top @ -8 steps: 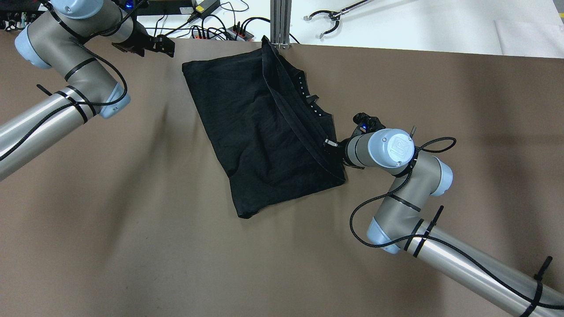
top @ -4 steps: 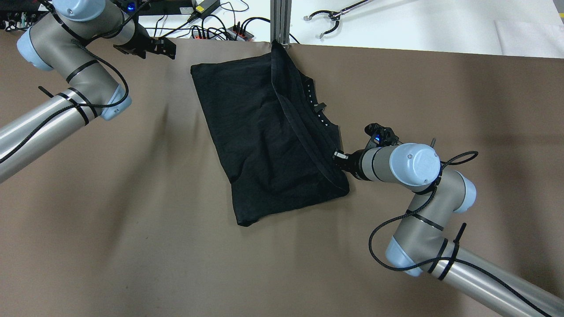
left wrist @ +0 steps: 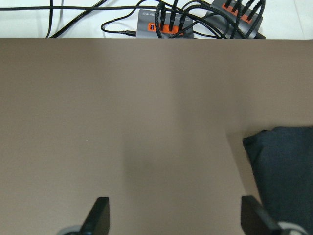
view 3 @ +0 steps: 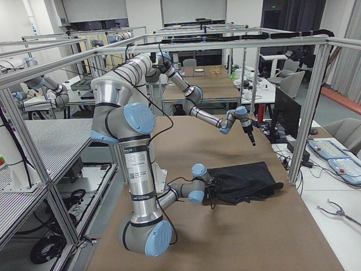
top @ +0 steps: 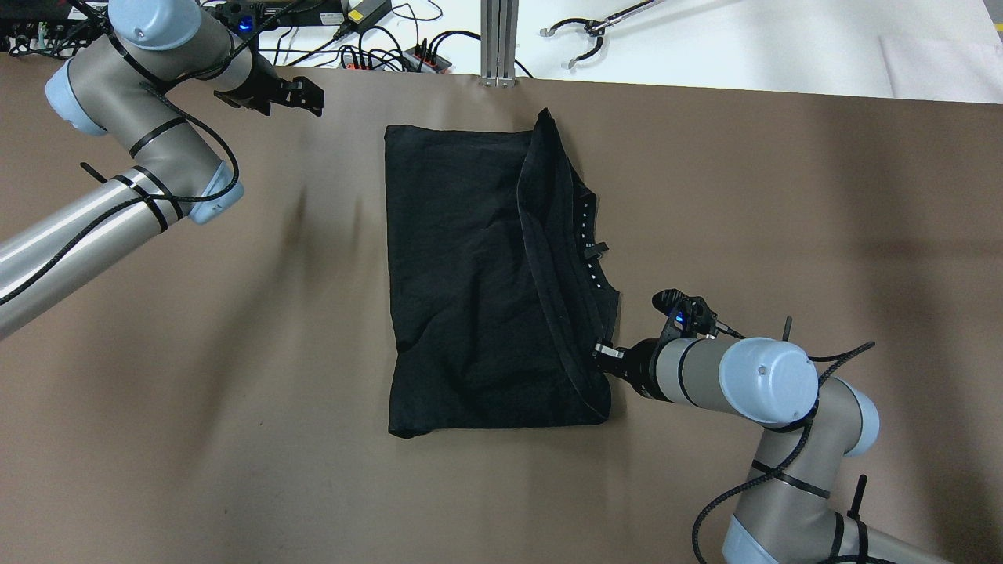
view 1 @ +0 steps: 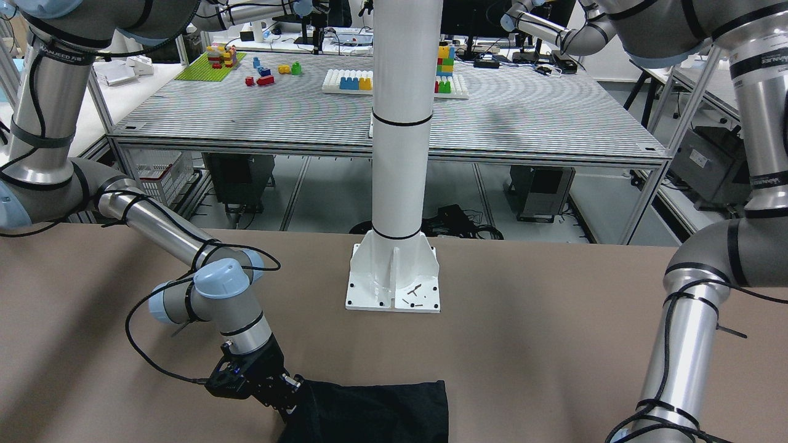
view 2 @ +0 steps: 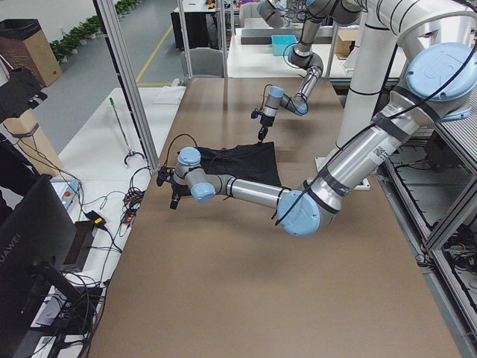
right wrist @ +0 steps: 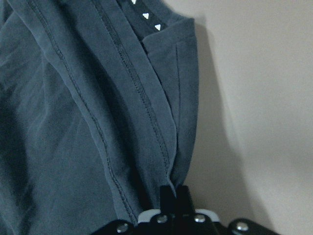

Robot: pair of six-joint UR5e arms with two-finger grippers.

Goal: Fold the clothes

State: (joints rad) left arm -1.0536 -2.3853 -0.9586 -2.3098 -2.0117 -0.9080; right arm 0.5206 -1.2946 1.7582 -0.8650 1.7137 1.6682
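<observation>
**Garment (top: 462, 274) pinched at its hem by the right tool**

The right tool (top: 599, 352) was shut narrow on the garment's stitched hem, close to the near right corner. In the right wrist view its fingertips (right wrist: 168, 192) pressed together on a bunched fold of that hem. The garment lay mostly flat on the brown worktop (top: 196, 431), roughly rectangular. A long raised fold ran along its right side from the far edge down to the held point. A row of small white triangles showed on the inner band beside that fold.

The left tool (top: 309, 98) hung with its jaws wide apart and nothing between them. It was over bare worktop near the far left, apart from the garment. Its wrist view caught the garment's far left corner at the lower right.

Beyond the worktop's far edge, cables and power strips (left wrist: 161, 27) lay on a white surface. An aluminium post (top: 499, 39) stood at that edge. On the robot's side a white pillar (view 1: 400, 123) rose from a base plate (view 1: 394, 289) on the worktop. Behind it stood a slatted table (view 1: 523, 117) carrying coloured blocks (view 1: 265, 71).
</observation>
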